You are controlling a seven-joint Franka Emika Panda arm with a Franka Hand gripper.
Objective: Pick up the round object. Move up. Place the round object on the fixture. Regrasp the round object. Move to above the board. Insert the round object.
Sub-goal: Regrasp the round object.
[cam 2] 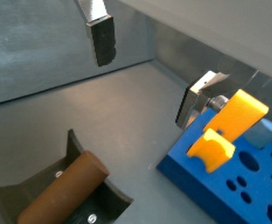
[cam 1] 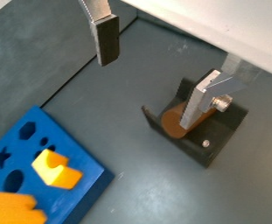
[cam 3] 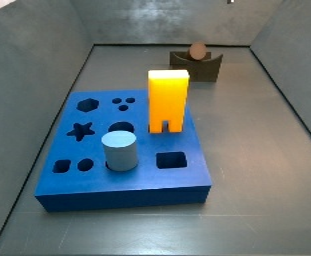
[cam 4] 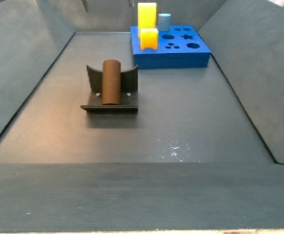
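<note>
**One peg in the cradle, jaws spread above it**

Two silver finger plates with dark pads show in both wrist views, set wide apart with nothing between them. The gripper [cam 1: 156,74] hangs clear above the grey floor, looking down on the fixture [cam 1: 219,138]; neither side view shows the arm. One finger [cam 2: 101,39] stands over bare floor, and in a wrist view its partner appears just in front of the fixture's upright.

The round object [cam 4: 110,79] lies on its side in the fixture's notched cradle [cam 4: 130,94], a plain brown cylinder with a matte, wood-like surface and a lighter tan end face [cam 3: 197,50]. The fixture is dark and angular, with a flat base plate bearing a small screw.

Well apart from it sits the board [cam 3: 78,180], a thick blue slab with star, round and square cut-outs in its top. A tall orange-yellow block [cam 3: 167,98] with a notch at its foot stands in the board, glossy and sharp-edged. A pale grey-blue cylinder [cam 3: 119,152] stands upright in the board beside it, smooth and short. Grey walls slope up around the floor.
</note>
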